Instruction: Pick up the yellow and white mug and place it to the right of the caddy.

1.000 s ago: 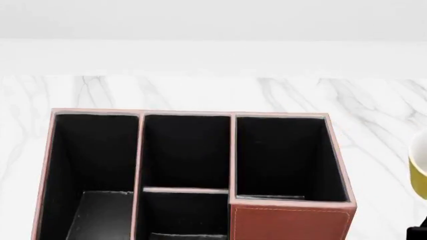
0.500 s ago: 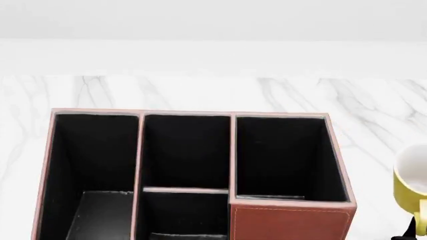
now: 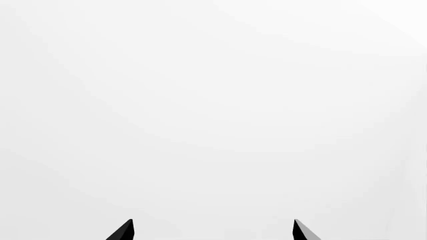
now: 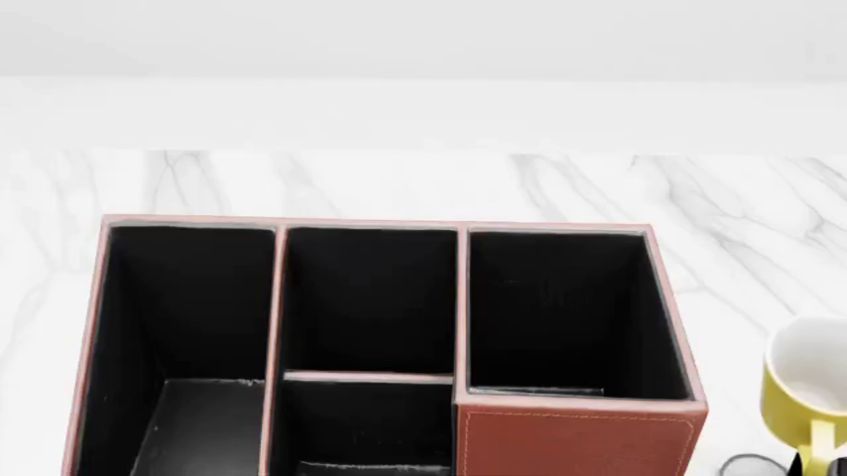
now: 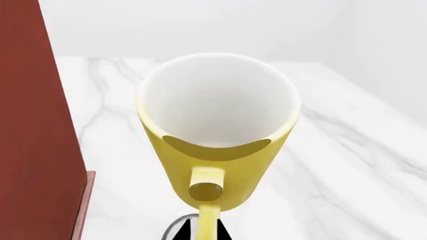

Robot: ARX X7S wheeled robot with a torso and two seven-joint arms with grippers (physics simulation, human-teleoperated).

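In the right wrist view, the right tool (image 5: 200, 231) shows only as dark fingertips at the frame edge, pressed on either side of the yellow handle (image 5: 207, 200) of the mug (image 5: 217, 130); it pinches the mug by that handle. The mug is upright, mouth open to the camera, white inside and yellow outside, handle toward the tool. A grey ring shadow lies on the marble under the handle; whether the mug's base touches the tabletop (image 5: 333, 165) cannot be told. Just beside the mug in this view stands the reddish-brown outer wall of the caddy (image 5: 33, 125), with a strip of bare marble between them.

In the head view, the mug (image 4: 807, 392) sits at the lower right corner, cut off by the frame edge, to the right of the caddy (image 4: 576, 441) and apart from it. A sliver of the dark right tool (image 4: 810, 464) shows under the handle. The caddy fills the lower middle of the view, its black interior split into several compartments, light stitching on its near red panel. Beyond it the white marble tabletop (image 4: 397, 183) runs back to a plain white wall.

The left wrist view shows only two dark fingertips (image 3: 123, 231) of the left tool (image 3: 212, 231), spread wide with nothing between them, against a blank white background.
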